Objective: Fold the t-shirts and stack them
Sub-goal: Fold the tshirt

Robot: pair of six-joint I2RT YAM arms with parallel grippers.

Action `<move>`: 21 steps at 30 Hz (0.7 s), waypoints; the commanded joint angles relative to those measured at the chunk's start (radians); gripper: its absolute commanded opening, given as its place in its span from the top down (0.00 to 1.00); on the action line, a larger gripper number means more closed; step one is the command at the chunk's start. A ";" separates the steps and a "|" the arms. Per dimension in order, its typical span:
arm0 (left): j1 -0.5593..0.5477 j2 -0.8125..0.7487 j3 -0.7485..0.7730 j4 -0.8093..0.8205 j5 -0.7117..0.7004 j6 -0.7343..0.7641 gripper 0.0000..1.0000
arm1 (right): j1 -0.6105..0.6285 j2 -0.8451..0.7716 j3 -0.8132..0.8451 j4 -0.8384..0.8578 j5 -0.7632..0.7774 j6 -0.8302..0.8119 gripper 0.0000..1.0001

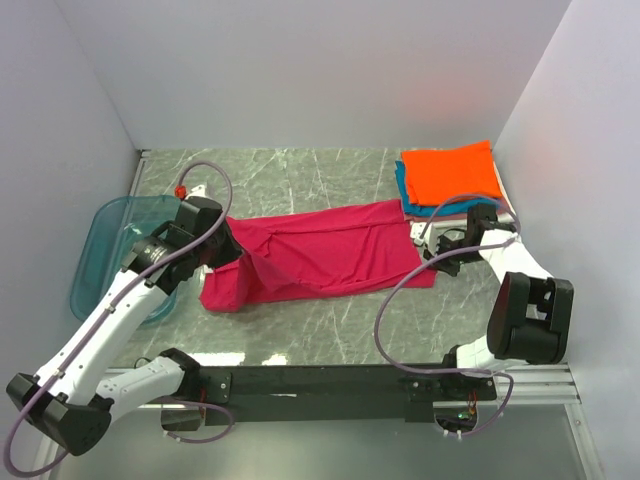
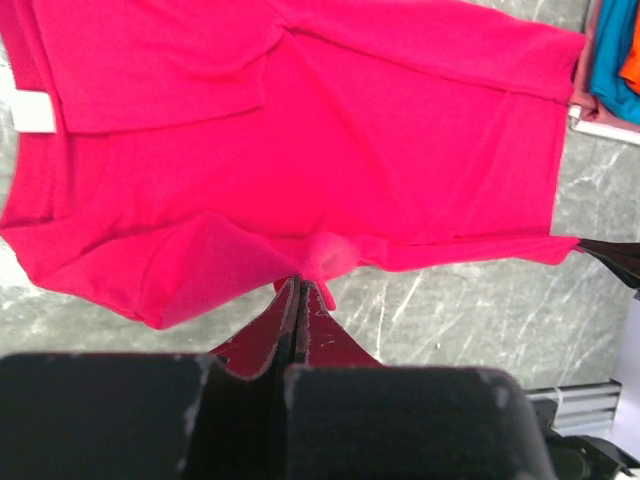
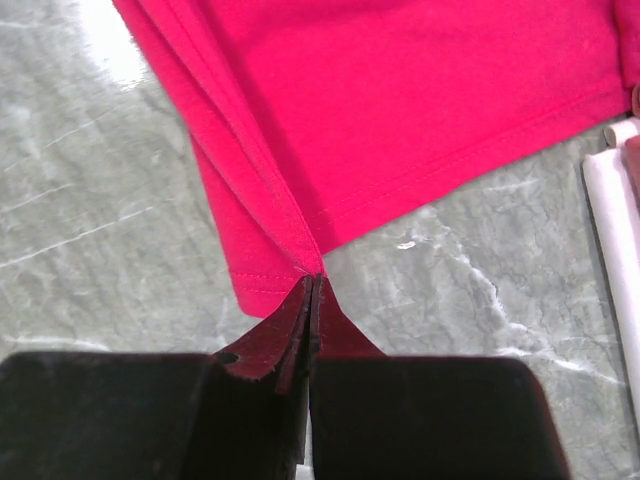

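From above, the soft magenta-red cloth t-shirt [image 1: 330, 255] lies spread on the grey marble table [image 1: 300, 340], between a translucent blue plastic tray [image 1: 105, 250] and the stack of folded orange and teal t-shirts [image 1: 450, 175]. The left gripper [image 1: 232, 252] and right gripper [image 1: 430, 255] meet its 2 ends.

In the left wrist view, the jaws are closed, pinching a puckered bit of the shirt's near edge.

In the right wrist view, the jaws are clamped on a hem corner.

The cloth looks light and limp, so it will likely sag; edges and corners seem the best holds.
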 commanded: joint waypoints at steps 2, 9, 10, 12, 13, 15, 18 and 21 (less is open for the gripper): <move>0.041 0.010 0.062 0.050 -0.015 0.063 1.00 | 0.007 0.029 0.047 0.060 -0.007 0.067 1.00; 0.099 0.020 0.076 0.050 0.003 0.101 1.00 | 0.016 0.066 0.077 0.109 0.006 0.147 1.00; 0.107 0.020 0.075 0.053 0.006 0.107 1.00 | 0.016 0.070 0.083 0.116 0.007 0.158 1.00; 0.136 0.020 0.063 0.065 0.022 0.116 1.00 | 0.023 0.078 0.088 0.133 0.012 0.182 1.00; 0.145 0.021 0.058 0.070 0.031 0.121 0.99 | 0.026 0.084 0.093 0.135 0.012 0.189 1.00; 0.167 0.030 0.047 0.086 0.046 0.127 1.00 | 0.038 0.093 0.093 0.147 0.015 0.207 1.00; 0.187 0.046 0.047 0.108 0.060 0.133 1.00 | 0.066 0.101 0.085 0.190 0.019 0.253 1.00; 0.210 0.061 0.056 0.116 0.057 0.147 1.00 | 0.090 0.113 0.085 0.235 0.030 0.303 1.00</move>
